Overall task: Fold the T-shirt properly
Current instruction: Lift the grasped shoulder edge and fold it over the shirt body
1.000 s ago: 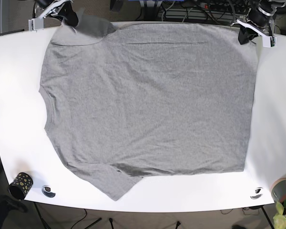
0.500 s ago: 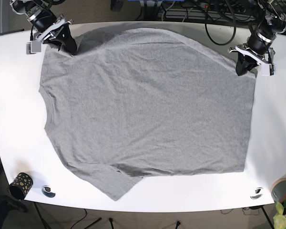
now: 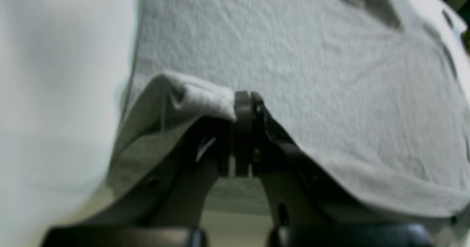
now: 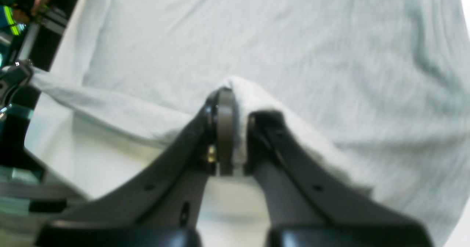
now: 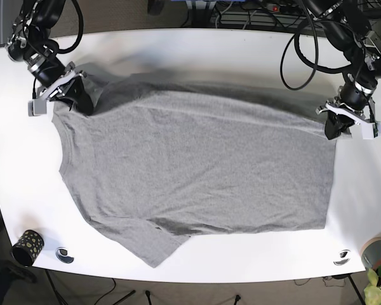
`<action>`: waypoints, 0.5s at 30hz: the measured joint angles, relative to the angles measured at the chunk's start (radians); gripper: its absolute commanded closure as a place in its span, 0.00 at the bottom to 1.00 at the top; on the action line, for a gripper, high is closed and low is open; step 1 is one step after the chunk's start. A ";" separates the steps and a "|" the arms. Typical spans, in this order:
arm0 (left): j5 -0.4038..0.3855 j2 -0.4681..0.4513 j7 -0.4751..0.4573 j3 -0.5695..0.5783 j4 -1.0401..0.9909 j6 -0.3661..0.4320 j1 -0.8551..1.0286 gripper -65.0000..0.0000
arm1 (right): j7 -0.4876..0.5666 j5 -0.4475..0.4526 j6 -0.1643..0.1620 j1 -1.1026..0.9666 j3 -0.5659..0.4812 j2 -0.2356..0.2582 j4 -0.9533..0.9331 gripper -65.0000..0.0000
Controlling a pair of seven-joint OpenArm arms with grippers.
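Note:
A grey T-shirt [image 5: 197, 165] lies spread on the white table [image 5: 241, 54], collar to the left, its far edge lifted and drawn toward the near side. My left gripper [image 5: 335, 124] is shut on the shirt's far right corner; in the left wrist view the left gripper [image 3: 244, 129] pinches a fold of the grey T-shirt [image 3: 330, 74]. My right gripper [image 5: 73, 95] is shut on the far left shoulder; the right wrist view shows the right gripper [image 4: 229, 129] clamping the T-shirt [image 4: 293, 48] cloth.
A dark speckled cup [image 5: 26, 246] and a small round object [image 5: 65, 255] sit at the near left corner. Another small disc [image 5: 341, 257] and a grey pot with a plant [image 5: 376, 254] are at the near right. Cables [image 5: 254, 13] hang behind the table.
Both grippers have carried the shirt's far edge toward the near side, from the table's back edge to about a third of the way across. The bare table behind the shirt has grown.

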 measured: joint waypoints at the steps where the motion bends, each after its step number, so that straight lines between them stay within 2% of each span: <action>1: 0.000 -0.005 0.000 0.000 -0.019 0.002 -0.011 1.00 | -0.002 0.002 0.002 0.018 0.000 0.005 -0.024 0.97; 6: 0.006 -0.021 0.001 -0.001 -0.123 0.003 -0.066 1.00 | -0.013 -0.029 0.003 0.139 -0.051 0.056 -0.157 0.97; 10: 0.073 -0.048 0.008 0.036 -0.197 0.003 -0.116 1.00 | -0.010 -0.090 0.003 0.227 -0.086 0.067 -0.225 0.97; 15: 0.104 -0.050 -0.004 0.068 -0.249 0.002 -0.163 1.00 | -0.009 -0.187 0.004 0.296 -0.118 0.066 -0.288 0.97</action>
